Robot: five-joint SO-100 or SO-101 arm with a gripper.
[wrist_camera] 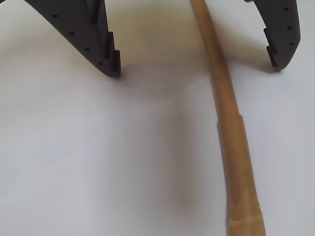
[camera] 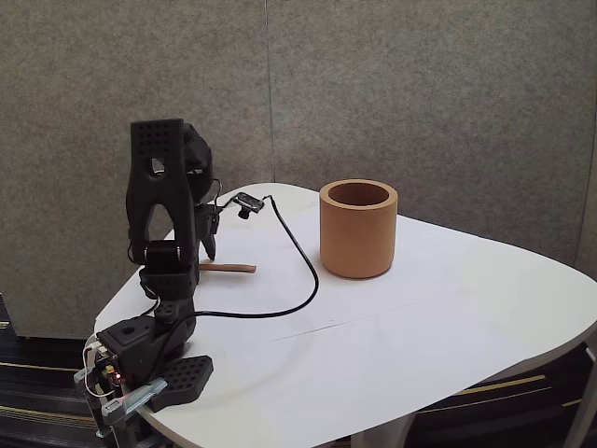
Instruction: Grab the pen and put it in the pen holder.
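Arm folded low, fingers (wrist_camera: 113, 64) spread wide, pointing down

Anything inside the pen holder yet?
The pen holder shows only dark inner wall; its bottom is hidden by the rim. The pen lies on the table, between the open gripper fingers.

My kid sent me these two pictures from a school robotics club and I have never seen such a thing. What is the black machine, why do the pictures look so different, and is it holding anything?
The black machine is a small robot arm clamped to the edge of a white table. The fixed view is taken from a camera standing off to the side. It shows the arm bent down toward a thin wooden pen, a black cable looping across the table, and a tan-orange pen holder standing upright, apart from the pen. The wrist view comes from a camera riding on the arm, looking down past its gripper. There the jaws stand open on either side of the pen, which lies flat on the table. Nothing is held yet.
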